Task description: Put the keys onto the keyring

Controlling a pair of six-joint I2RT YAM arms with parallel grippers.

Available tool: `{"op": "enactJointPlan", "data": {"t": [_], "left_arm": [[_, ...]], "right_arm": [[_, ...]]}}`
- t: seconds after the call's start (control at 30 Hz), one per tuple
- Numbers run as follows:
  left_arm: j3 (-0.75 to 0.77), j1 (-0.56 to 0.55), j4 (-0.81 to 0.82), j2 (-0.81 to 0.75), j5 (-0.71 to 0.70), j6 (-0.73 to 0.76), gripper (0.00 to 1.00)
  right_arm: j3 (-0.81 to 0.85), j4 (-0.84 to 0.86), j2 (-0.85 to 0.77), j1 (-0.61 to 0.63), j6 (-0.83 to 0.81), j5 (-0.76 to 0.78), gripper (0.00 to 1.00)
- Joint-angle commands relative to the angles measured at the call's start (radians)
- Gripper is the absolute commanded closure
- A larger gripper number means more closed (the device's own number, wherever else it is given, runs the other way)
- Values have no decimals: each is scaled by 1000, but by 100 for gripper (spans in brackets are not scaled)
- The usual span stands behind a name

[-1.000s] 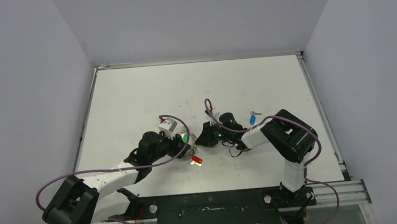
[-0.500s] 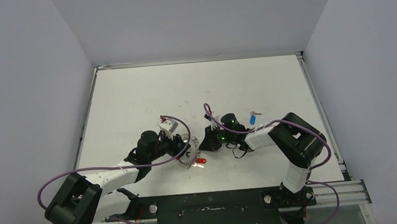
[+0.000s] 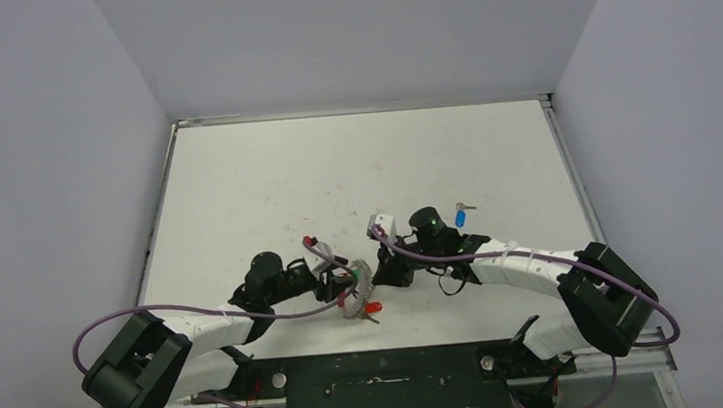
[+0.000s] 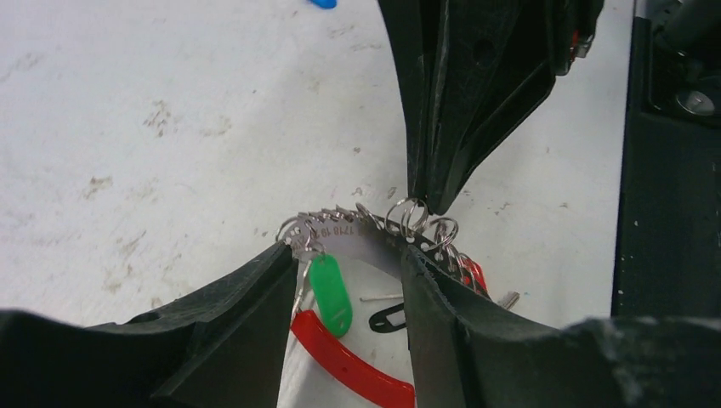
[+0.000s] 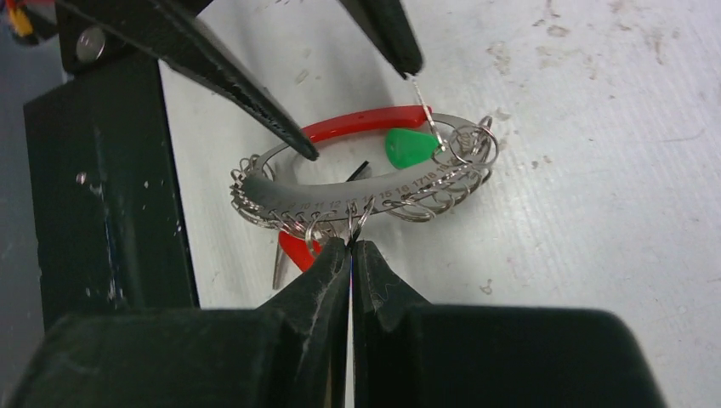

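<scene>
The keyring (image 5: pixel 293 194) is a grey numbered band hung with several small wire rings, with a red curved section (image 5: pixel 357 124). My left gripper (image 4: pixel 347 251) spans the band, one fingertip on each side, and holds it well above the table. A green key (image 4: pixel 330 293) hangs from a ring between those fingers. Opposite, my right gripper (image 5: pixel 351 244) is shut on one small ring at the band's edge. In the left wrist view the right gripper (image 4: pixel 429 204) comes down from the top. The blue key (image 3: pixel 459 218) lies loose on the table behind the right arm.
A red-headed key (image 3: pixel 373 307) hangs off the keyring on its near side. The black base rail (image 3: pixel 380 368) runs close along the near edge. Purple cables (image 3: pixel 249 308) loop beside both arms. White table (image 3: pixel 335 167) stretches behind the grippers.
The right arm has risen and moved toward the near edge, and its gripper has closed onto a small ring. The left gripper has carried the keyring a little right and toward the near edge.
</scene>
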Motion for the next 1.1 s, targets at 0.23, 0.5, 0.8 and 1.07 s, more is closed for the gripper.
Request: {"op": "enactJointPlan", "data": {"t": [0.23,0.5,0.8,1.07], "left_arm": [[-71,-116,133,-81,86,262,55],[-107,-189,68,-201,58,314,64],[-119,-227,58,-233,34,314,71],[-98,-241,92,-170,40,297,72]], "right_arm": [[9,-175,-154,106,-360,14,100],[-34,-138,-242,139,-424,50,100],[-25,-146,-246,146,-425,58,100],[-18,-144,-244,150,-429,58,100]]}}
